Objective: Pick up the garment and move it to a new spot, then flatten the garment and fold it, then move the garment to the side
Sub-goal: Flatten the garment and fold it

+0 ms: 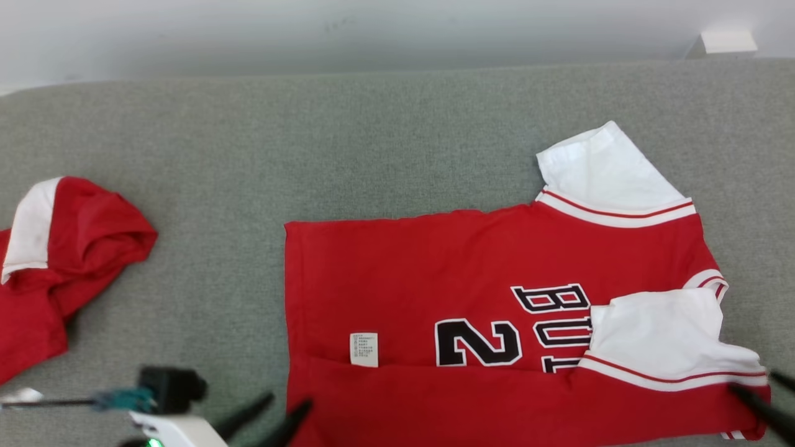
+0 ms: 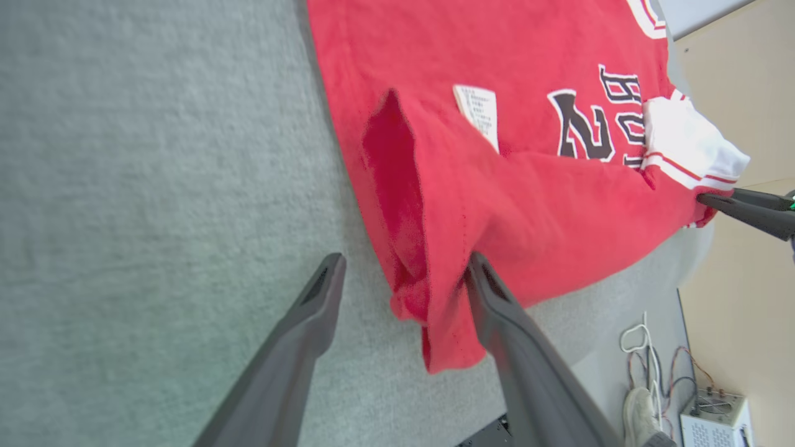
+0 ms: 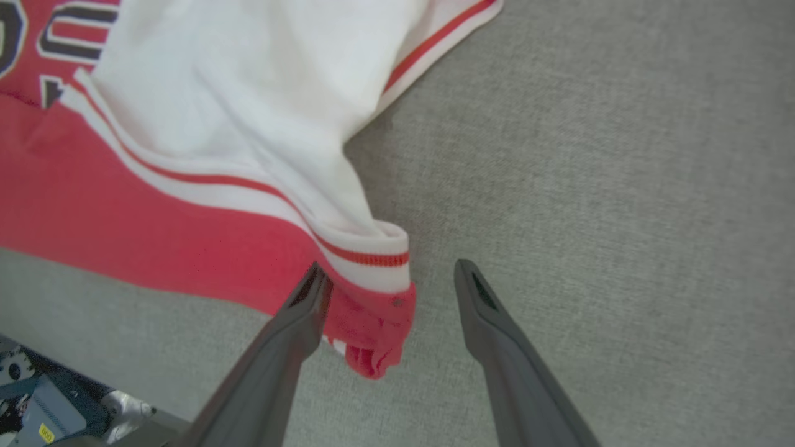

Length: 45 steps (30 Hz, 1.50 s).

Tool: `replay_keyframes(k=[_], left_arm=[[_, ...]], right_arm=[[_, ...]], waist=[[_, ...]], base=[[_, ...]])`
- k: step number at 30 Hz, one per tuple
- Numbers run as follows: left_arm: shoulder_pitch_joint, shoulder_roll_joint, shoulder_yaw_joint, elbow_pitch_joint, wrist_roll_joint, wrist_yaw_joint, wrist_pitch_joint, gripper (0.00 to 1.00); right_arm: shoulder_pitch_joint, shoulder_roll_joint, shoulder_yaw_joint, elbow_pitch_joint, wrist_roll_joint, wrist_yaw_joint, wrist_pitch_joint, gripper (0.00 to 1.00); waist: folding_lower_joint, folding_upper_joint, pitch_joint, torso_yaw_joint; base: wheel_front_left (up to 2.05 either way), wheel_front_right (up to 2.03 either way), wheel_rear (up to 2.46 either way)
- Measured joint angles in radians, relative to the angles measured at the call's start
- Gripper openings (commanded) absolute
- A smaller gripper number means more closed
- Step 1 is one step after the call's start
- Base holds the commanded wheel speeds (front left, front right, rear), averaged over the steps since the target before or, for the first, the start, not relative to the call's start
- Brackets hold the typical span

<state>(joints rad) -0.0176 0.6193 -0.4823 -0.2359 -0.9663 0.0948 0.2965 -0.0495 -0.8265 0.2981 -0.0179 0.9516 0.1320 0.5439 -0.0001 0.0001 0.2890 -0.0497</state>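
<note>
At the far left a second red-and-white garment (image 1: 74, 248) lies crumpled on the grey tabletop (image 1: 248, 155), apart from the work. The left gripper (image 1: 290, 398) stands wide open at the jersey's near left corner. In its wrist view the hem corner lies loosely between the fingers, brushing one, and nothing is pinched.

The red jersey (image 1: 435, 267) itself lies flat, centre to right. Its near long edge is already turned over onto the body, just below the small white label (image 1: 364, 349), and the near white sleeve (image 1: 652, 329) is folded in over the lettering. The far sleeve is spread out, so I judge the fold roughly half done. The far side, a crosswise fold and the move aside remain.

The right gripper (image 1: 750, 379) is open too, at the near right corner (cloth against one finger, not gripped).

No container is in play – the jersey rests directly on the tabletop.
</note>
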Motion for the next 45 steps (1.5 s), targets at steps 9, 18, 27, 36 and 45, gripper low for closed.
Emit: replay_keyframes(k=[9,18,27,36,45], left_arm=[[-0.202,0.038,0.089,-0.063,0.035,0.041,0.024,1.00],[-0.554,-0.129,0.018,0.207,0.111,0.022,0.018,1.00],[-0.657,-0.171,-0.053,0.279,0.140,-0.045,0.044,1.00],[-0.678,-0.168,-0.086,0.280,0.117,-0.097,0.097,0.00],[-0.677,-0.209,-0.111,0.312,0.080,-0.158,0.075,0.00]], right_arm=[[-0.177,-0.023,-0.225,-0.131,-0.051,0.000,0.052,1.00],[-0.699,0.159,-0.023,0.067,-0.310,0.000,0.149,1.00],[-0.851,0.219,0.055,0.304,-0.371,0.000,0.098,1.00],[-0.893,0.255,0.087,0.402,-0.269,-0.007,0.071,1.00],[-0.897,0.315,0.149,0.372,-0.132,-0.002,-0.062,0.00]], waist=[[0.0001,0.0000,0.096,0.020],[0.0003,0.0000,0.280,0.076],[0.0001,0.0000,0.336,0.134],[0.0001,0.0000,0.327,0.133],[0.0002,-0.0001,0.294,0.112]], base=[[0.00,0.00,0.00],[0.00,0.00,0.00],[0.00,0.00,0.00],[0.00,0.00,0.00],[0.00,0.00,0.00]])
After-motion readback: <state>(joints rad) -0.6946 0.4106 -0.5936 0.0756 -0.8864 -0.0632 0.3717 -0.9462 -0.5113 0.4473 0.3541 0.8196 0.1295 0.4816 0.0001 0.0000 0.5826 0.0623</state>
